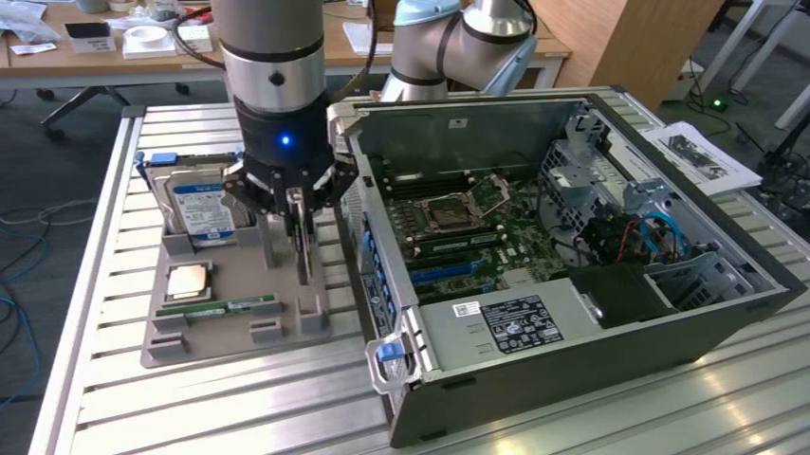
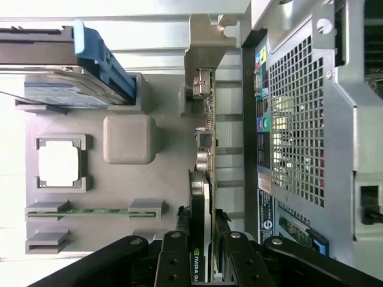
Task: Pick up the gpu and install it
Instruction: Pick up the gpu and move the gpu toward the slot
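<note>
**Card straight beneath the jaws, gripped edge-on**

The gripper (image 1: 295,204) is closed on the upper edge of the gpu (image 1: 303,251), one finger on each face. The card hangs upright, clear of the gray holder (image 1: 203,341) at the gripper's 6 o'clock. In the exterior view its long axis runs 12-to-6, and the open computer case (image 1: 708,322) lies at its 3 o'clock.

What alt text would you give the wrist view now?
The fingers grip the gpu edge-on over the grey tray. The tray holds a hard drive, a processor and a memory stick; the pc case stands beside it.
</note>
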`<control>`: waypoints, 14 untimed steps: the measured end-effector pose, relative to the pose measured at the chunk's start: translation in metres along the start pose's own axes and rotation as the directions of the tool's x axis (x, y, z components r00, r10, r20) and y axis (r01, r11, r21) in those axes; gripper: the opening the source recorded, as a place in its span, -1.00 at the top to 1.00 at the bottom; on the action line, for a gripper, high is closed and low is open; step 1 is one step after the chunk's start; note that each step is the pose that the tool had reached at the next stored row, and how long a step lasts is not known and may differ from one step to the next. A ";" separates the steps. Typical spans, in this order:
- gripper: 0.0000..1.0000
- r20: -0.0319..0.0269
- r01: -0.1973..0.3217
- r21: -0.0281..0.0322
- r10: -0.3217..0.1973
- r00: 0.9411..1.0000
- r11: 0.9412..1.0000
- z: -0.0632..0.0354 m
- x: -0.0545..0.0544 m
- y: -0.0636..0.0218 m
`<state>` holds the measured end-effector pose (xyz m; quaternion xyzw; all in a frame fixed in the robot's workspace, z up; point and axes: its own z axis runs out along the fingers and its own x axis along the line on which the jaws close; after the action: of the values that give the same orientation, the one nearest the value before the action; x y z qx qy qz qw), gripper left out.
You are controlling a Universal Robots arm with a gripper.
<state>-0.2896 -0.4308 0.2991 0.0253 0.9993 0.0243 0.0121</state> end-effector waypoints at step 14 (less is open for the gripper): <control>0.47 0.000 0.000 0.000 0.000 1.000 1.000 -0.0628 -0.002 0.0031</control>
<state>-0.2895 -0.4308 0.3621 0.0253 0.9993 0.0244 0.0121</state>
